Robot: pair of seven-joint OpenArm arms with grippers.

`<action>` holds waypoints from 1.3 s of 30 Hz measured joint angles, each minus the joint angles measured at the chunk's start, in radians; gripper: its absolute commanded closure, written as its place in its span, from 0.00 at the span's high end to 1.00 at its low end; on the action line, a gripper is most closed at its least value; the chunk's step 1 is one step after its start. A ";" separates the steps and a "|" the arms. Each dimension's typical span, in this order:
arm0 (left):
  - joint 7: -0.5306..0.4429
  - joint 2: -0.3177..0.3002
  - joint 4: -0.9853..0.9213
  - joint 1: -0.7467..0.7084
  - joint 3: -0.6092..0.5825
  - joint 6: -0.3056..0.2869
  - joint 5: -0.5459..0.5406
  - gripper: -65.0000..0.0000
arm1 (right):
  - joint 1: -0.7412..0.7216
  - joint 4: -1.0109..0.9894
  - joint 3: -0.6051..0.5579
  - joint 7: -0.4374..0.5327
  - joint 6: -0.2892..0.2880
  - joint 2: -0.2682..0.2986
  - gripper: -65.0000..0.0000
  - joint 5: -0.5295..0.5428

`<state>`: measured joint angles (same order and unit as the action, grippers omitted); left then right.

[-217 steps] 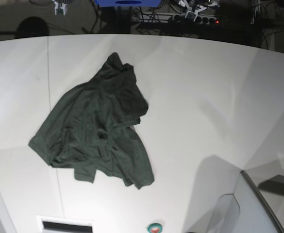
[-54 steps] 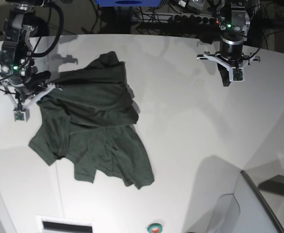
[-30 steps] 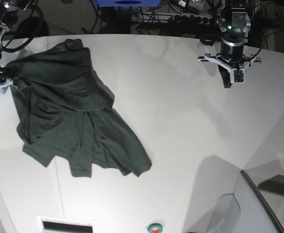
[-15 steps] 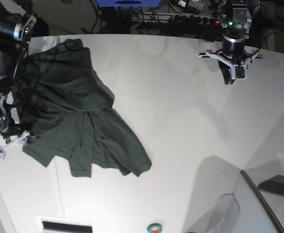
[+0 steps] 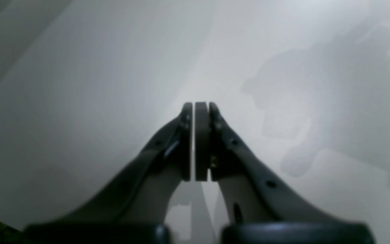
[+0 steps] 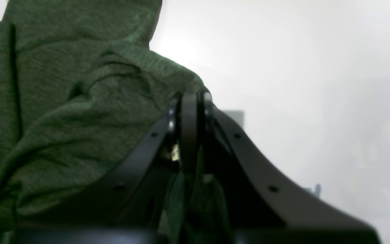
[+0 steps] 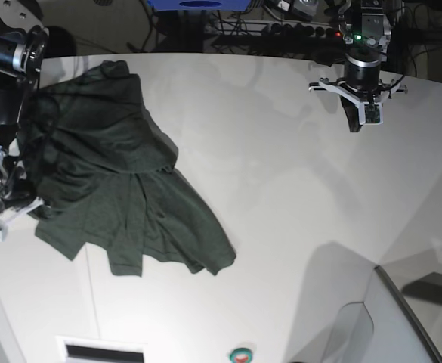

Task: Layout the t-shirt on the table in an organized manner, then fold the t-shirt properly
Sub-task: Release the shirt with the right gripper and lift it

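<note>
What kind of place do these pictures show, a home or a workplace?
Most likely a robotics lab. A dark green t-shirt lies on a large bare white table, a robot arm ending in a pincer stands over it, and tangled cables and a power strip sit behind.

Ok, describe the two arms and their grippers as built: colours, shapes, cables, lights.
The left gripper hangs from a black and silver wrist with a white crossbar and a green light above it. Its fingers are dark, curved, dotted with small holes, ending in flat pads. The right gripper has the same black curved fingers; its arm is black with a silver ring, loose dark cables and a small green light.
</note>
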<state>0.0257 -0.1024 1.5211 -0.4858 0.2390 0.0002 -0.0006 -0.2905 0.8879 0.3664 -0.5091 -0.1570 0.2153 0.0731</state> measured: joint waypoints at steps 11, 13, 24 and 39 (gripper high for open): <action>0.000 0.005 0.000 -0.008 0.000 0.000 0.000 0.01 | -0.092 -0.023 0.008 0.049 0.003 0.145 0.02 -0.004; 0.000 0.005 0.000 -0.014 0.000 0.000 0.000 0.01 | -0.109 -0.028 0.004 0.046 0.003 0.152 0.08 -0.004; 0.000 0.007 0.001 -0.014 -0.002 0.000 -0.001 0.01 | 0.125 0.293 -0.040 -0.100 0.010 0.088 0.64 -0.003; 0.000 0.000 -0.001 -0.013 -0.002 0.000 0.000 0.01 | 0.134 0.051 -0.050 0.060 0.007 0.033 0.57 -0.002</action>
<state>0.0257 -0.1028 1.5200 -0.4992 0.2367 0.0002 -0.0002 -0.1566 0.9390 0.3164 -0.4496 -0.1501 0.2485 0.0708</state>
